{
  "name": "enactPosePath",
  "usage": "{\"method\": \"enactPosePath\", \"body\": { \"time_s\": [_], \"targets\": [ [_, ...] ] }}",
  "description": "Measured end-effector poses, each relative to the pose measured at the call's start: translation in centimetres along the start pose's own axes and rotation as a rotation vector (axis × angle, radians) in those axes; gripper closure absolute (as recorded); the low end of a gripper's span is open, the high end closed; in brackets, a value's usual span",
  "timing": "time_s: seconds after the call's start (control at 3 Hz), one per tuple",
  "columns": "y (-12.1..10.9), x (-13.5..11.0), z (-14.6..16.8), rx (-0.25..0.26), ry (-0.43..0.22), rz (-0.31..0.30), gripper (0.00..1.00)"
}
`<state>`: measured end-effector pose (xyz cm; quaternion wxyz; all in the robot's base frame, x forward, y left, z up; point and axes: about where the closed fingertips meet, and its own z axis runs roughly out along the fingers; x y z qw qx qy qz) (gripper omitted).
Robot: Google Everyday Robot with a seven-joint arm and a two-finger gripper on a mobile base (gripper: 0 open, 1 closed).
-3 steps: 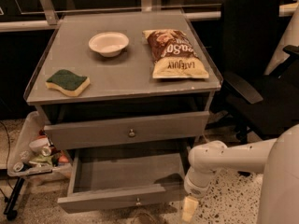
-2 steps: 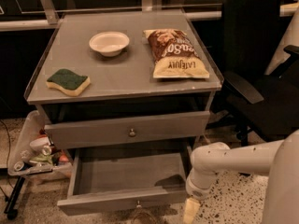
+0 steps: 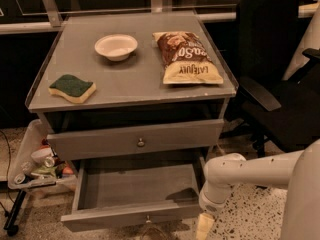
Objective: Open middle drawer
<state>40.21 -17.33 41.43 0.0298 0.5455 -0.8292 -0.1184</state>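
Standing pulled out, the middle drawer [image 3: 131, 215] is seen empty; the gripper [image 3: 204, 227] is held low beside its front corner, and whether it is clenched or released cannot be told.

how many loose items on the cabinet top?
3: sponge front-left, bowl rear centre, chip bag right. Whole top visible. Gripper hangs low beside the open drawer's right front corner.

**Legible text: one item**

Chip bag [image 3: 186, 57], lying flat on the right of the table top [image 3: 125, 84]: the yellow band at its near end carries dark capitals reading "LATE JULY". The large white lettering on the brown panel above cannot be made out. No other markings can be read. Gripper [image 3: 206, 227]: unlabelled, at the bottom edge, just right of the open drawer [image 3: 130, 216].
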Motion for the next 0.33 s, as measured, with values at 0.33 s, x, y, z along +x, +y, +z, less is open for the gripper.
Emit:
{"method": "enactPosePath", "body": {
  "time_s": [0.33],
  "targets": [
    [0.00, 0.00, 0.00, 0.000, 0.000, 0.000, 0.00]
  ]
}}
